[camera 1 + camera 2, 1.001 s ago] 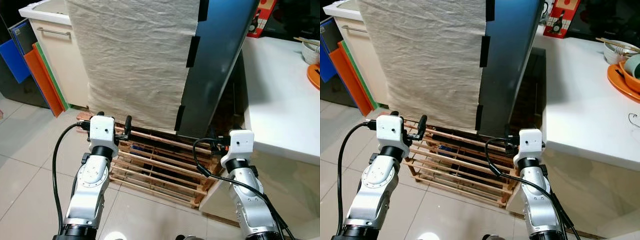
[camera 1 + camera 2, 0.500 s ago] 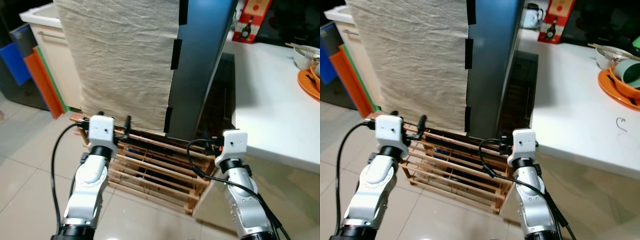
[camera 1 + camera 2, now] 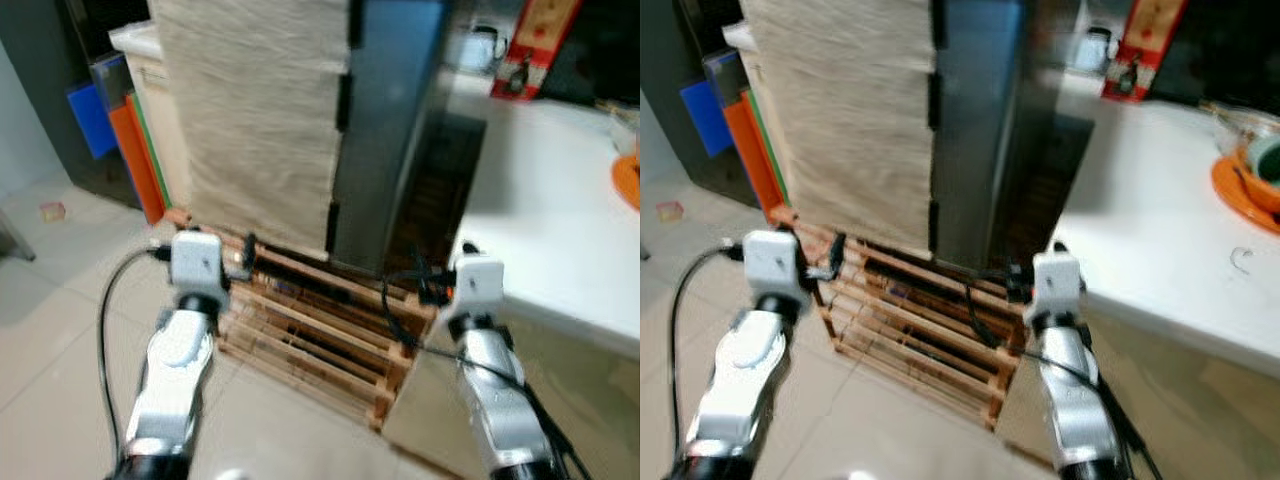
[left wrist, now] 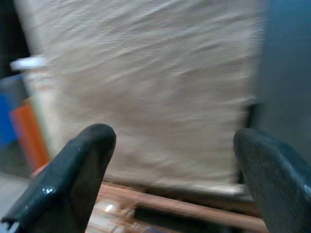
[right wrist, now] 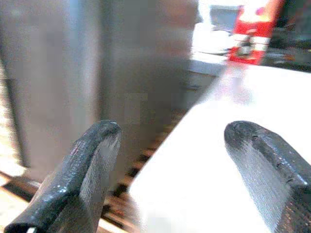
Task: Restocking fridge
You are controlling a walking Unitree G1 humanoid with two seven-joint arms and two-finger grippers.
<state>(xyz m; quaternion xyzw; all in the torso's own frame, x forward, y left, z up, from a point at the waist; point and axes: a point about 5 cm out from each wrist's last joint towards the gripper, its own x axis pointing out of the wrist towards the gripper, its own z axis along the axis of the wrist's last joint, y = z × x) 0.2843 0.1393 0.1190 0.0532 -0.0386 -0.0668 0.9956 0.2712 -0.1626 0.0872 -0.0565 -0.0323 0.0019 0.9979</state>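
While we face the fridge [image 3: 400, 120], cloth-draped at its left | left tool [image 4: 170, 179] and right tool [image 5: 180, 174] both spread apart, empty | risk: bumping the wooden rack [image 3: 320, 330] or white table [image 3: 560, 190] edge | red carton [image 3: 1145, 50] print blurred, unreadable.

open right claw [image 5: 170, 170], white counter [image 5: 204, 160], fridge [image 5: 73, 63]

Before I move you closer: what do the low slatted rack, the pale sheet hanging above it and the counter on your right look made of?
Rack: bare light wood, by its warm tan slats and visible gaps. Sheet: probably woven cloth, matte beige, finely creased. Counter: smooth white top, slightly glossy; laminate or stone, blur leaves it open.
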